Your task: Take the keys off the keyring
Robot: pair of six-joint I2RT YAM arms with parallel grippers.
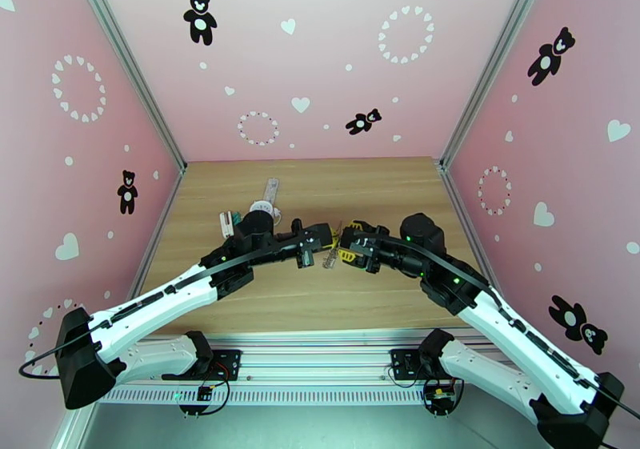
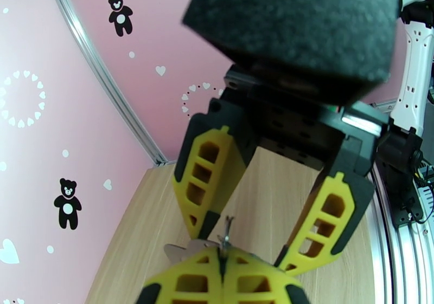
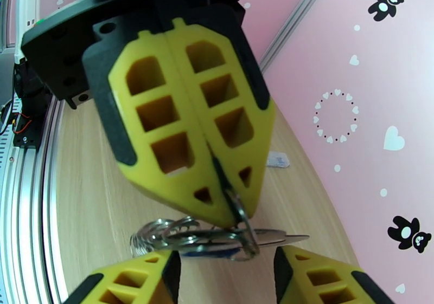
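Scene: two arms meet nose to nose over the middle of a wooden bench [image 1: 384, 194] inside a pink booth.
Left tool [image 3: 230, 213]: fingers pressed fully together, the tips pinching the thin wire of the keyring [image 3: 217, 240]; seen too at the bottom of its own wrist view [image 2: 221, 256] and from above [image 1: 326, 238].
Right tool [image 2: 247, 245]: fingers spread apart, gripping nothing – one yellow tip stands on each side of the dangling bunch [image 3: 225, 262].
Keyring: held up off the bench between the two tools [image 1: 330, 257], with a tangle of silvery chain links [image 3: 146, 237] bunched on its left.
Keys [image 3: 282, 239]: on the ring – one silvery blade juts right, a sliver of blue shows beneath the rings; their number cannot be told.
Background: a round white object [image 1: 262, 206] and a small white-and-green block [image 1: 227, 220] lie on the bench behind the left arm.
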